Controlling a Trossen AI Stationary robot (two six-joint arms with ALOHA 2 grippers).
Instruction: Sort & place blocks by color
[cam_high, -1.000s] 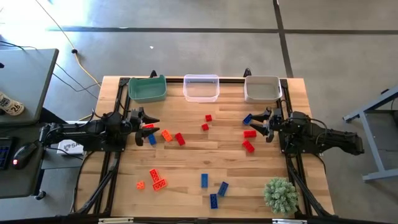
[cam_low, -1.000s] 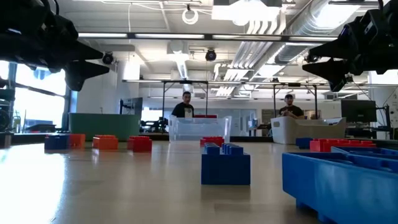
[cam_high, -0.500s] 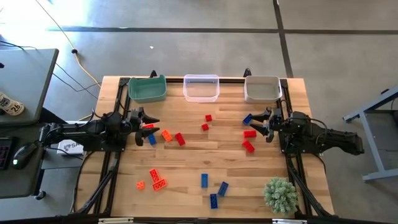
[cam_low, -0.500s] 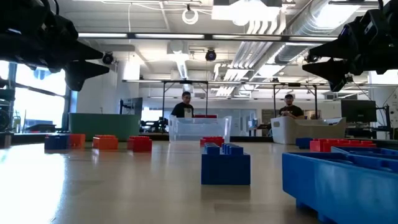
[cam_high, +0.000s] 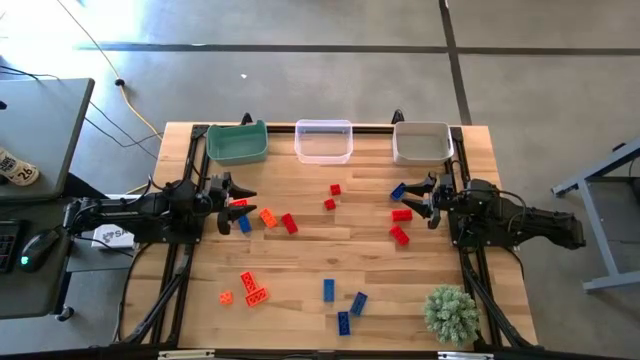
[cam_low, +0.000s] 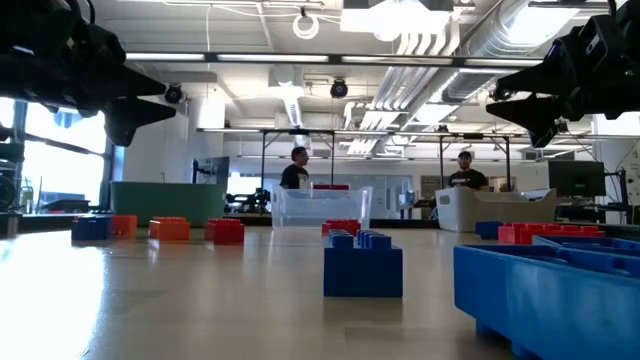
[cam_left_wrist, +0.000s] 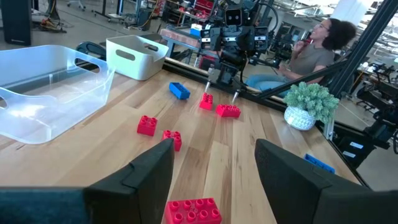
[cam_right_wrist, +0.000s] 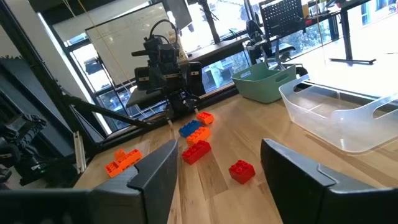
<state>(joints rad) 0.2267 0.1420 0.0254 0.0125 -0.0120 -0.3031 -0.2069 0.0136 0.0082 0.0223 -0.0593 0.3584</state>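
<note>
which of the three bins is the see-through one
The clear bin, the middle of the three along the table's far edge. The green bin to its left and the grey bin to its right are opaque.

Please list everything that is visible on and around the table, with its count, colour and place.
red blocks: about six, red, spread across the table's middle
orange blocks: about four, orange, left half, three near the front
blue blocks: five, blue, three near the front, one by each gripper
bins: three, green, clear, grey, in a row at the far edge
plant: one, green, front right corner
table: one, light wood
people: three, two far behind the table, one seated beyond its right side
left gripper: open, left side
right gripper: open, right side
</note>
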